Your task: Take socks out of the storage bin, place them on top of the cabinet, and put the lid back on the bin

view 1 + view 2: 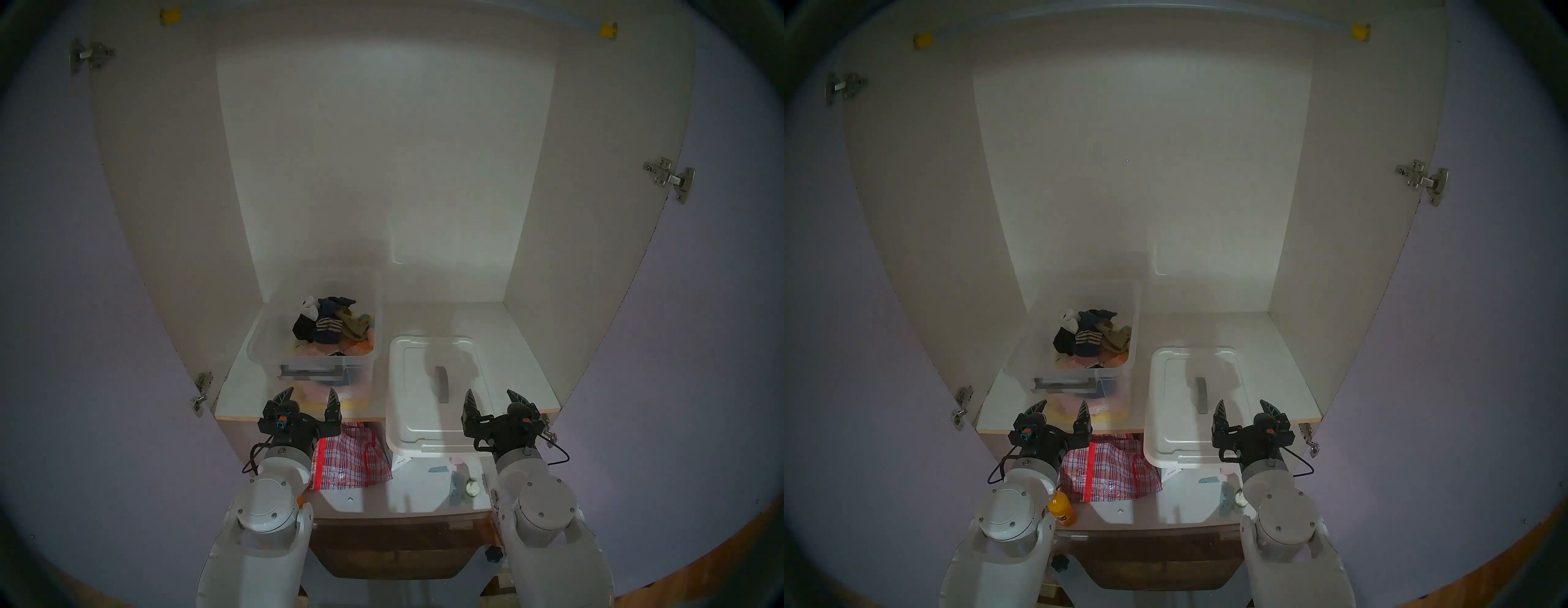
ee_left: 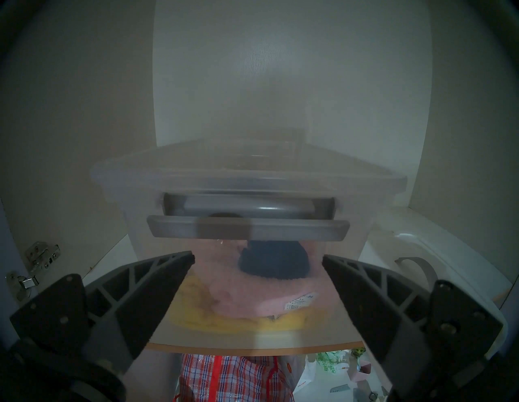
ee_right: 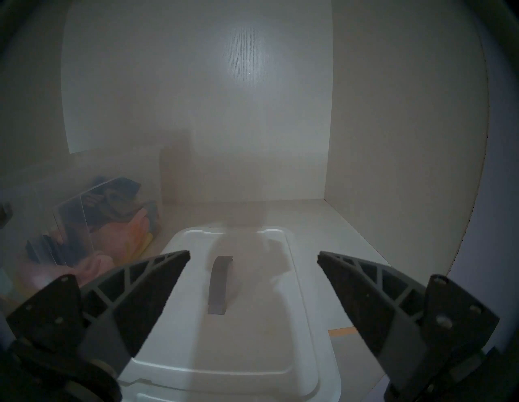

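- Head camera, left eye: the clear storage bin (image 1: 322,335) sits open on a shelf of the cabinet (image 1: 169,212), with the socks (image 1: 329,325) heaped inside at its back. The white lid (image 1: 437,395) lies just right of the bin, its near end overhanging the shelf edge. A careless nudge could tip it off. The left pincer (image 1: 309,398) hovers spread and empty in front of the bin.
- Head camera, right eye: the right pincer (image 1: 1244,411) hovers spread and empty over the lid's near end, right of the bin. Dropping onto that overhang could lever the lid down.
- Left wrist: the bin's grey latch bar (image 2: 247,228) juts toward the fingers (image 2: 157,283). A level reach would likely strike the bin's front wall and shove it back.
- Right wrist: pink and yellow cloths (image 3: 123,235) lie beneath the socks in the bin, left of the lid's handle (image 3: 220,283). A deep grab could lift them too.
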